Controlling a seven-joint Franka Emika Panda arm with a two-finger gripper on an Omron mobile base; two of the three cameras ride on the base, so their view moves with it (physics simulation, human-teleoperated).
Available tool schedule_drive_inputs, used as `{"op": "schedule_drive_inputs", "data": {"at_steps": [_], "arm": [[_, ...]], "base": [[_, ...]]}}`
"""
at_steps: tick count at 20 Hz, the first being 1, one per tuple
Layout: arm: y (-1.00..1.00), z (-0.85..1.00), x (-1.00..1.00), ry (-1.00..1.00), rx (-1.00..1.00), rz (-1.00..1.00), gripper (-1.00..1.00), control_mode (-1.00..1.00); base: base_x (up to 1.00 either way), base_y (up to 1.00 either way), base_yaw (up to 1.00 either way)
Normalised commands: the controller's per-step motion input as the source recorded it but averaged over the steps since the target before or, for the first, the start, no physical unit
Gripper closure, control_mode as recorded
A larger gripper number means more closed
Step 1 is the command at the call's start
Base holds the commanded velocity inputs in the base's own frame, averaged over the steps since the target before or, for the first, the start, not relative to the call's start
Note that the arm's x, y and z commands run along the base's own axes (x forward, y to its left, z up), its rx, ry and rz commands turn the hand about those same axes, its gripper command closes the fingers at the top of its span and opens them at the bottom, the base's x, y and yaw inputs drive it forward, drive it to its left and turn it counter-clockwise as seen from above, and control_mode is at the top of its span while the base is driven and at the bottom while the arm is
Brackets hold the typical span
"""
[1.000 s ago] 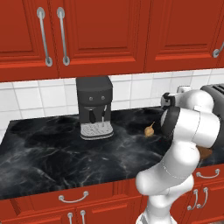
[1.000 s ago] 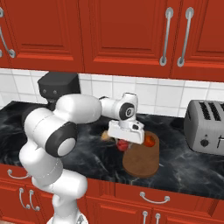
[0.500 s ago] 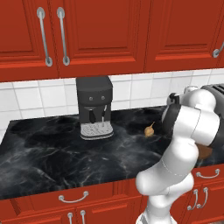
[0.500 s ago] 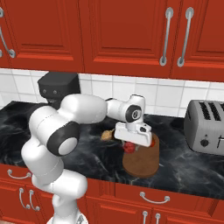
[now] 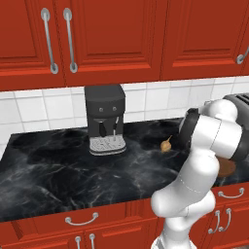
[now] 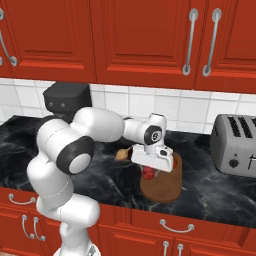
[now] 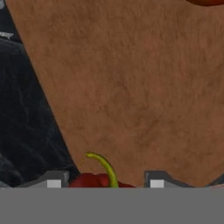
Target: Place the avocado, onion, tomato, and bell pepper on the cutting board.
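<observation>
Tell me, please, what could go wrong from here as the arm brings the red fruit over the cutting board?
The gripper carries a red fruit with a curved green stem above the cutting board, near its edge; released here, it might roll off onto the black counter.

Another red item already lies at the board's far side; a rolling fruit could knock it.

The onion sits close beside the arm; a swing might bump it.

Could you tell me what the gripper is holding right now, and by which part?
The gripper holds a red bell pepper with a curved green stem over the brown wooden cutting board, its fingertips at either side of the body beside the stem.
</observation>
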Motion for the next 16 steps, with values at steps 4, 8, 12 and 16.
{"op": "schedule_drive_inputs", "data": {"at_steps": [4, 8, 12, 16], "arm": [[-0.07, -0.3, 0.01, 0.0, 0.01, 0.0, 1.0, -1.0], [-0.03, -0.35, 0.0, 0.0, 0.01, 0.0, 1.0, -1.0], [-0.01, -0.39, 0.0, 0.01, 0.01, 0.0, -1.0, -1.0], [-0.18, -0.12, 0.0, 0.0, 0.01, 0.0, -1.0, -1.0]], "base": [[0.0, 0.0, 0.0], [0.0, 0.0, 0.0], [0.0, 0.0, 0.0], [0.0, 0.0, 0.0]]}}
